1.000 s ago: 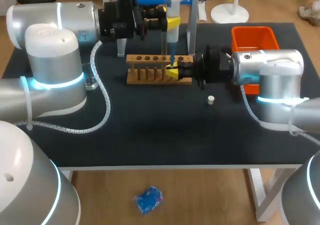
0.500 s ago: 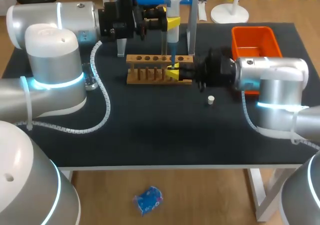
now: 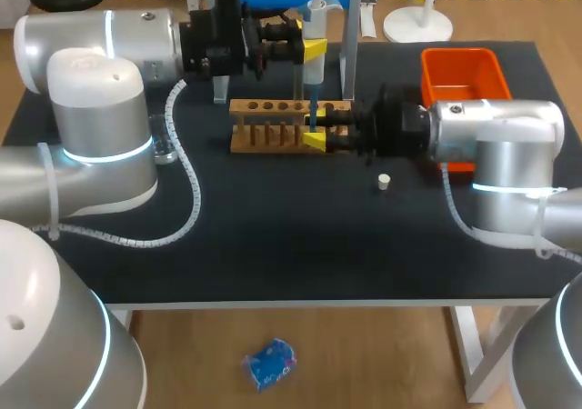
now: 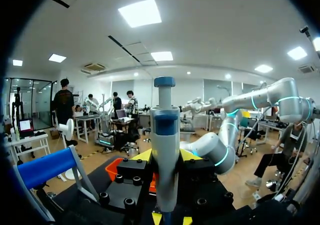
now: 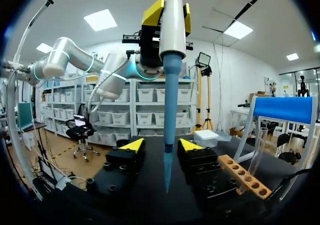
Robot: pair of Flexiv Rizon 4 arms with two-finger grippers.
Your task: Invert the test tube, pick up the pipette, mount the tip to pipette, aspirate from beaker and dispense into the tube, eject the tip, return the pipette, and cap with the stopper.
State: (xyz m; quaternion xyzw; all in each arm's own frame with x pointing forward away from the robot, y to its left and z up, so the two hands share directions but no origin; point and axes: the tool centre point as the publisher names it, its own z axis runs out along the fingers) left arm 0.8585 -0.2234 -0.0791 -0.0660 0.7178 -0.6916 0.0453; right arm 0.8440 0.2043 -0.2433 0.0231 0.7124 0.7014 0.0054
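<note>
One second on, the pipette (image 3: 316,14) clamped in my left gripper (image 3: 312,47) seems lower; my right gripper (image 5: 161,146) gapes around its tip (image 5: 170,110).

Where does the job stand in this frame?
Done: the pipette is in the left end effector with the blue tip mounted. In hand: the tip hangs between the fingers of the open right end effector beside the rack; whether liquid has been drawn is not visible. Left: ejecting the tip, returning the pipette, capping, as the stopper lies on the table.
</note>
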